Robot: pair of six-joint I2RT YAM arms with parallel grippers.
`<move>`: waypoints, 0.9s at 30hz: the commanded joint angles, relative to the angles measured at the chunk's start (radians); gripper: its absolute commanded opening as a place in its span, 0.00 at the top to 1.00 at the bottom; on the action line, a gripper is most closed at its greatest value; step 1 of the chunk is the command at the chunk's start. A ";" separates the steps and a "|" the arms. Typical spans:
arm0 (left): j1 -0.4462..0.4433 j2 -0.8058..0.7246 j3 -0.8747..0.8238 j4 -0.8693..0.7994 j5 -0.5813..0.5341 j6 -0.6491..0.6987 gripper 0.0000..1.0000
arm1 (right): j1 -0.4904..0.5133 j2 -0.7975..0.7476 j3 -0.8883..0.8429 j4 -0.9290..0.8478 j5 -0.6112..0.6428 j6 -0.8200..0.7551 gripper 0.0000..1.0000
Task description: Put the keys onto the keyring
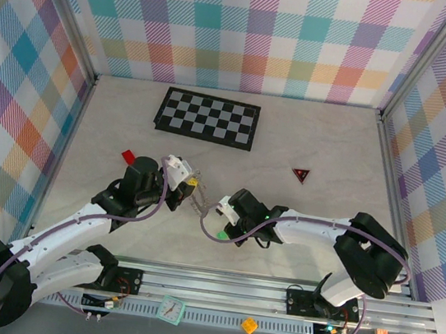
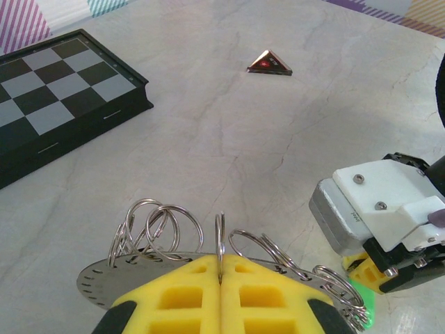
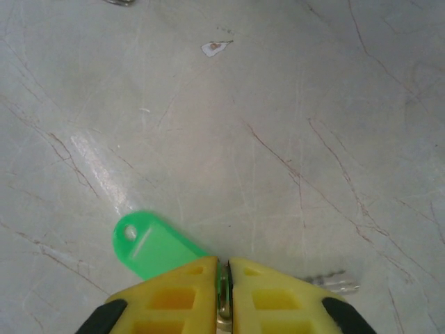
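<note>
The keyring (image 2: 104, 278) is a flat grey metal disc. Its rim is pierced with small holes and fringed with shiny wire loops that stand up in overlapping arcs. The left end effector (image 2: 220, 271) presses its yellow, waffle-moulded fingers together on the disc's near edge, gripping it over the pale, marble-veined bench (image 2: 229, 139). The keys (image 3: 156, 247) sit low against the bench near the ring. They show a glossy green plastic head with a round hole and a slot, and a dull silver blade pokes out on the other side. The right end effector (image 3: 224, 266) is closing on a thin strip of metal between the green head and the blade. The right wrist view shows that closing grip and the bench's fine scratches. The left wrist view shows instead the white and grey housing of the right end effector beside the loops, with a sliver of green beneath it. Farther off it also shows the glossy black-and-white checkerboard (image 2: 55, 104) and the small red triangle (image 2: 270, 63). The top view places both end effectors almost meeting mid-bench, with a small red brick (image 1: 128, 155) off to the left of the left arm's wrist.
</note>
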 commanded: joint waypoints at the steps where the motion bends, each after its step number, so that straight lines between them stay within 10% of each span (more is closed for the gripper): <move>1: -0.010 -0.011 0.030 0.040 0.020 0.018 1.00 | -0.002 -0.034 0.029 -0.035 -0.018 0.000 0.92; 27: -0.042 -0.020 0.036 0.029 0.129 0.051 1.00 | -0.037 -0.311 -0.051 0.105 -0.215 -0.175 1.00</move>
